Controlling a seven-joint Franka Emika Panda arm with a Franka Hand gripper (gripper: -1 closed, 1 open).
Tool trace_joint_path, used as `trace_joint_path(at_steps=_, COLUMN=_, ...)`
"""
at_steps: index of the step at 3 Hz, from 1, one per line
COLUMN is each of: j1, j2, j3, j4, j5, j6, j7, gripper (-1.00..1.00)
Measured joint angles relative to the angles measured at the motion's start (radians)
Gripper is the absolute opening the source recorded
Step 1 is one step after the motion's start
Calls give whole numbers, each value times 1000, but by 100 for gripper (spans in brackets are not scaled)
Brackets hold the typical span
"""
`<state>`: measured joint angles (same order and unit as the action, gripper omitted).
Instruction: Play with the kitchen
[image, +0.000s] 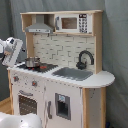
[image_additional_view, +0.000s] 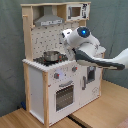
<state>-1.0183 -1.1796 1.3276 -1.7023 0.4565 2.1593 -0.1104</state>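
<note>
The kitchen (image: 60, 95) is a tall toy unit of white panels and light wood. In the first exterior view it shows a grey hood (image: 39, 27), a small microwave (image: 75, 22), a black faucet (image: 85, 59), a grey sink (image: 74, 74), knobs (image: 34, 83) and an oven door (image: 27, 103). A small metal pot (image: 32, 62) sits on the hob. My gripper (image: 14, 51) hangs at the first exterior view's left, just beside the hob. In the second exterior view the gripper (image_additional_view: 67, 41) is above the counter, right of the pot (image_additional_view: 50, 56).
In the second exterior view my white arm (image_additional_view: 102, 59) reaches in from the right across the kitchen's front. A wooden floor or table top (image_additional_view: 100, 110) lies under the kitchen. A grey curtain (image: 115, 50) hangs behind it.
</note>
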Motion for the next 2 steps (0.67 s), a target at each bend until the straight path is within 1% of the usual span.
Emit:
trace_joint_path(at_steps=1, j1=-25, j2=12, j3=-4, j4=35, j5=77, j6=-66, j7=14, gripper=100)
trace_joint_path(at_steps=2, j1=-55, j2=40, j3=-10, j4=71, j5=136, j6=-127, j7=20, gripper=100)
